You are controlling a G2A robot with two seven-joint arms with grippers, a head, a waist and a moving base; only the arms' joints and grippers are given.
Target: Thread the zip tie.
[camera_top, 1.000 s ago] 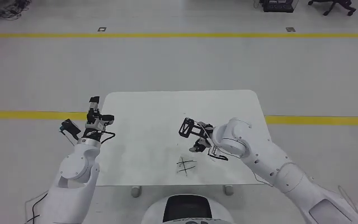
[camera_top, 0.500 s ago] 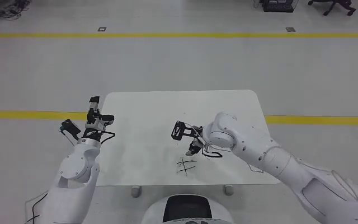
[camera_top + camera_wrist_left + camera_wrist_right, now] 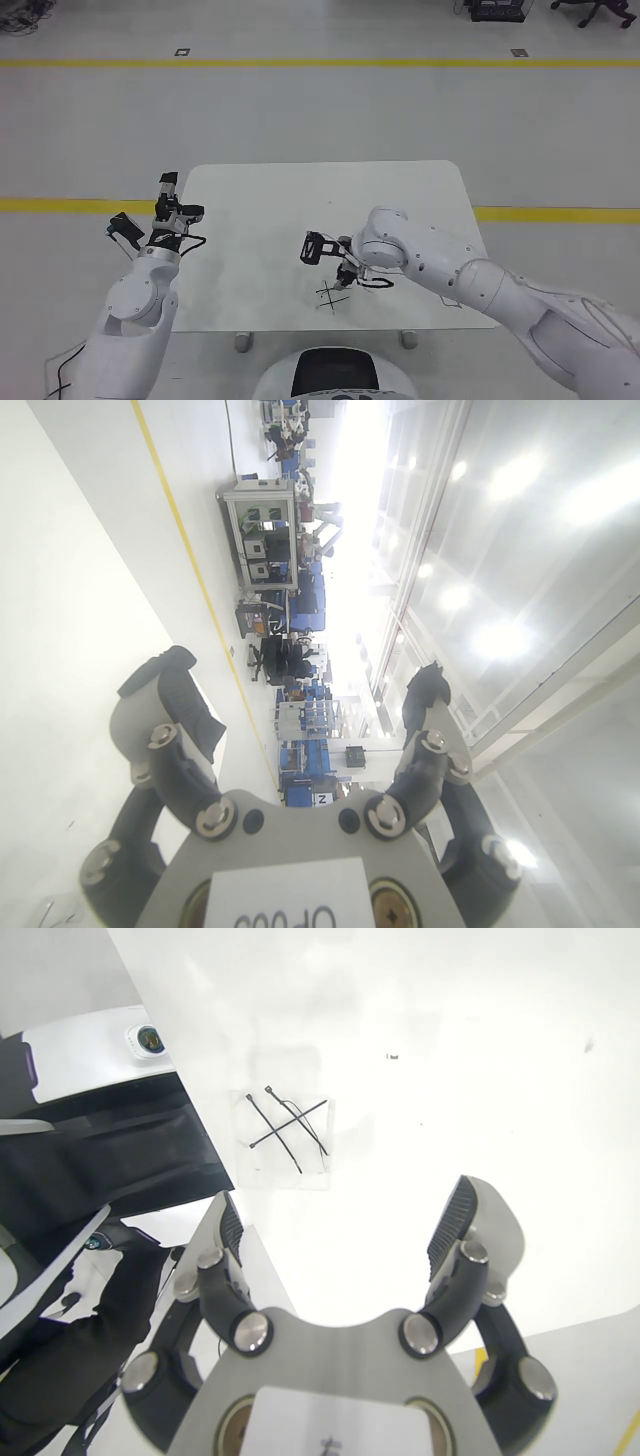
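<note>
from above, the crossed zip ties [image 3: 332, 294] are too small to count, one end masked by the right tool [image 3: 347, 272]; which strap lies uppermost cannot be told.

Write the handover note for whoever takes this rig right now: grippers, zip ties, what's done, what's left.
Right gripper: jaws open, empty, hovering over the table just short of the zip ties.
Left gripper: jaws open, empty, held up beside the table's left edge, aimed out at the room.
Zip ties: three black ones lying crossed near the table's front edge, all loose.
Done: nothing yet; no tie grasped or threaded.
Left: pick up one tie, take its tail with the other gripper, feed the tail through the head.
</note>
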